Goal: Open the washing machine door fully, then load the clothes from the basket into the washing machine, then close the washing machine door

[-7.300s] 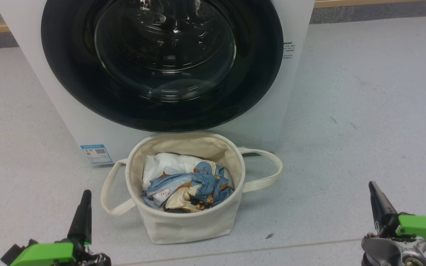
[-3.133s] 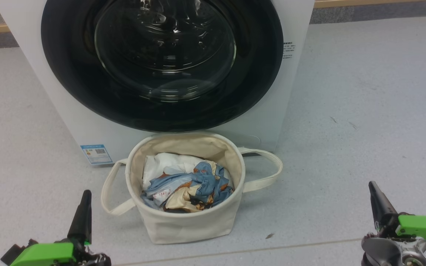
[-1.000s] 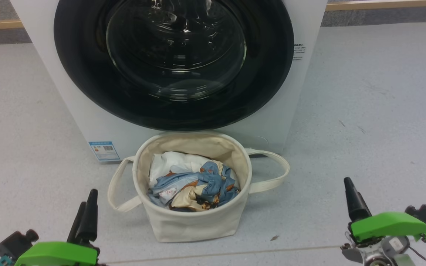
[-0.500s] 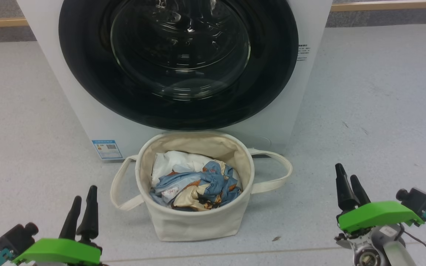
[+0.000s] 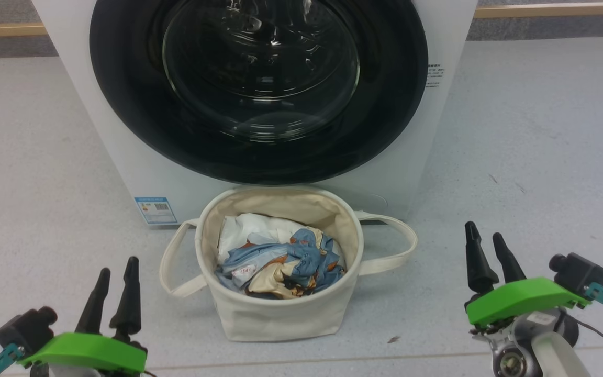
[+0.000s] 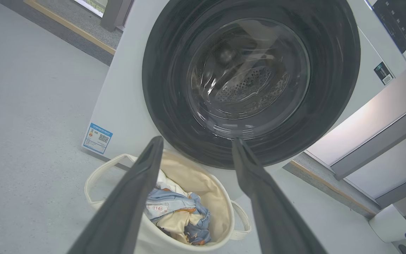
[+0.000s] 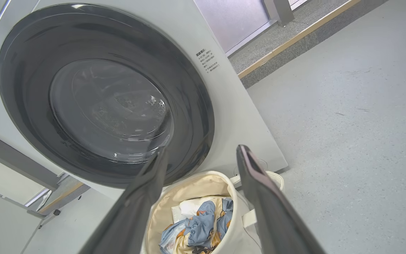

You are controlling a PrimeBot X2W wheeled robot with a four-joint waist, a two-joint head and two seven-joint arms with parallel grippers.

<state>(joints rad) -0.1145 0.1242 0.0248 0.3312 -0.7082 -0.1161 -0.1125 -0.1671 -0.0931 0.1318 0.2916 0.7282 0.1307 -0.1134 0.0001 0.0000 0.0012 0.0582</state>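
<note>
1. Head view: nearest, at the lower left, the left gripper point(image 5: 118, 267) hangs above the grey floor point(image 5: 516, 157). Its jaws are released, the two dark fingers parted, and nothing is between them.
2. At the lower right is the right gripper point(image 5: 484, 231), also above the floor. Its jaws are released too and hold nothing. In each wrist view the two fingers stand clearly apart.
3. A little farther, between the two grippers and apart from both, the basket point(image 5: 280, 319) stands upright on the floor. One looped strap handle point(image 5: 168, 272) hangs at its left side and the other handle point(image 5: 406, 246) lies out to the right.
4. The clothes point(image 5: 291, 262) lie crumpled inside the basket, below its rim, with a small white label on top. A plain white cloth point(image 5: 252, 230) lies in the basket as well, on the side toward the machine.
5. Just behind the basket stands the washing machine point(image 5: 118, 157). A small blue sticker point(image 5: 156, 209) is on its front at the lower left corner.
6. The washing machine door point(image 5: 385, 104) is closed, flat against the white front. In the left wrist view the holes of the drum show through the glass centre.
7. Farthest, a wooden strip point(image 5: 542, 9) runs along the edge of the floor behind the machine.
</note>
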